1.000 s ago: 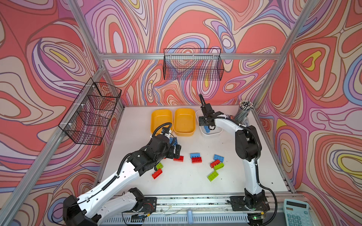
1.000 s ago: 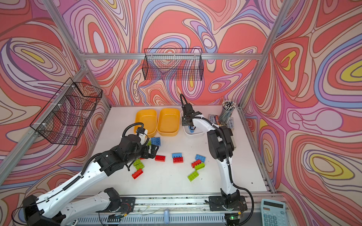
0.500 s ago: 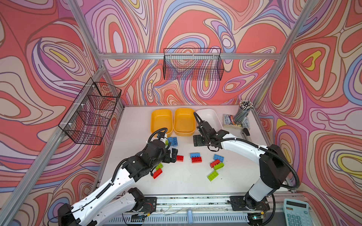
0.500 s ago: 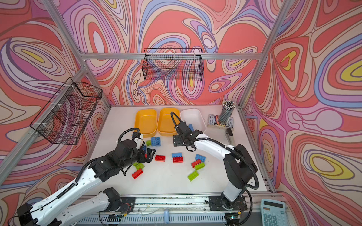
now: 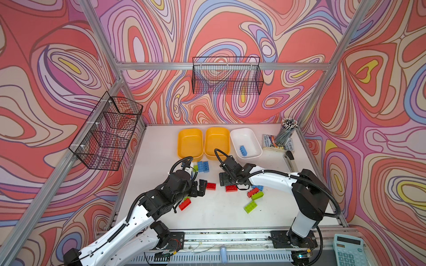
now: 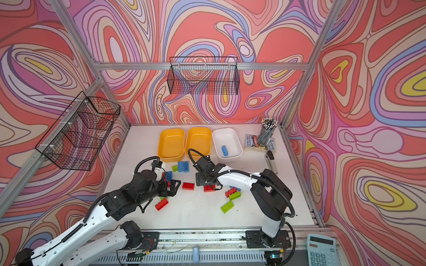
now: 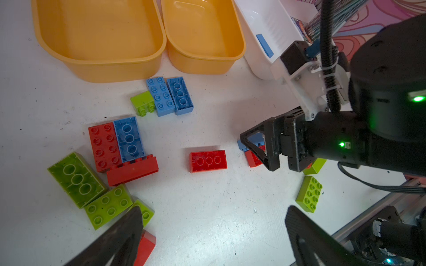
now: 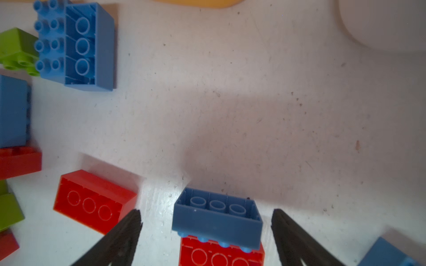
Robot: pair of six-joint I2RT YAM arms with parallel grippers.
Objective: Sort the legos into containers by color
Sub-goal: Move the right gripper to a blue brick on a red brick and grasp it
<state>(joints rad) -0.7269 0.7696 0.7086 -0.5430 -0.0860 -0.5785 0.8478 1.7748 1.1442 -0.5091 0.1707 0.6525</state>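
Blue brick [image 8: 216, 216] sits between the wide-spread fingers [image 8: 129, 230] of the right tool [image 8: 206, 211], long axis running finger to finger, touching a red brick [image 8: 221, 255]; the left tool [image 7: 213, 208], also wide, is farther off.

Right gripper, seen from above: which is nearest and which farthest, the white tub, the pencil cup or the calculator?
From the right gripper, in a top view:
1. White tub, just behind it.
2. Pencil cup, back right corner.
3. Calculator, far front right corner.
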